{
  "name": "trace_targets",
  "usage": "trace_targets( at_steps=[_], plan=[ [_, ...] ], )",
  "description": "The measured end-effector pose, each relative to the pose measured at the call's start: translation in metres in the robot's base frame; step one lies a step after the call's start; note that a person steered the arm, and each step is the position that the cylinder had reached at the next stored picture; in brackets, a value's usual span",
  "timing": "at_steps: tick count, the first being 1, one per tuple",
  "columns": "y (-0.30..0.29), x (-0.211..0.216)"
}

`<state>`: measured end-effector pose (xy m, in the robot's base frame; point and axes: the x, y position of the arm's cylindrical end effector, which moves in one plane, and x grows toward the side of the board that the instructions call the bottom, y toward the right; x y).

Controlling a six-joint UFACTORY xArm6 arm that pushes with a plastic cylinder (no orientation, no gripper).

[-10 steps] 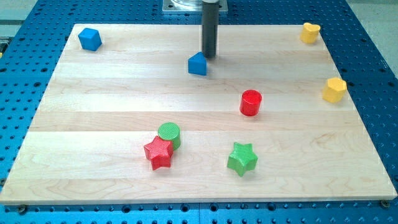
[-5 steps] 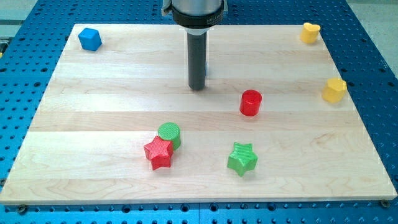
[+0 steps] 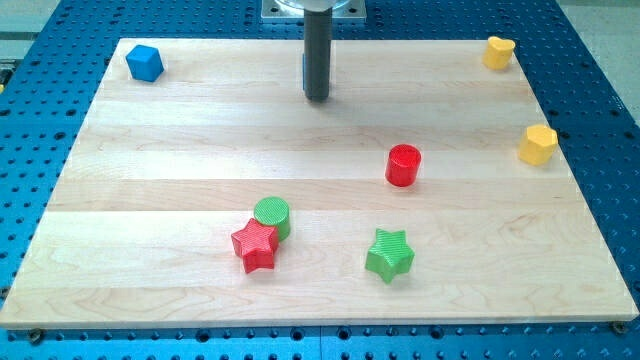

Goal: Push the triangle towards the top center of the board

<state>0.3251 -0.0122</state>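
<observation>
The blue triangle (image 3: pixel 304 72) is near the top centre of the wooden board (image 3: pixel 150 170). Only a thin blue sliver of it shows at the left edge of my dark rod; the rest is hidden behind the rod. My tip (image 3: pixel 317 98) rests on the board just below the triangle, on its bottom side, apparently against it.
A blue cube (image 3: pixel 145 62) sits at the top left. Two yellow blocks sit at the top right (image 3: pixel 499 51) and right edge (image 3: pixel 538 144). A red cylinder (image 3: pixel 404 165) is right of centre. A green cylinder (image 3: pixel 272 214) touches a red star (image 3: pixel 254 245). A green star (image 3: pixel 389 254) lies at the lower middle.
My tip went from the triangle's upper right around to below it, then moved toward the view's top. The triangle slid from about mid-upper board up toward the top edge.
</observation>
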Motion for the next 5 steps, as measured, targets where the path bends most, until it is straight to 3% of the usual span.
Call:
trace_targets(
  at_steps=[1, 3, 5],
  plan=[
    [-0.026, 0.005],
    [-0.019, -0.041],
    [-0.009, -0.055]
  ],
)
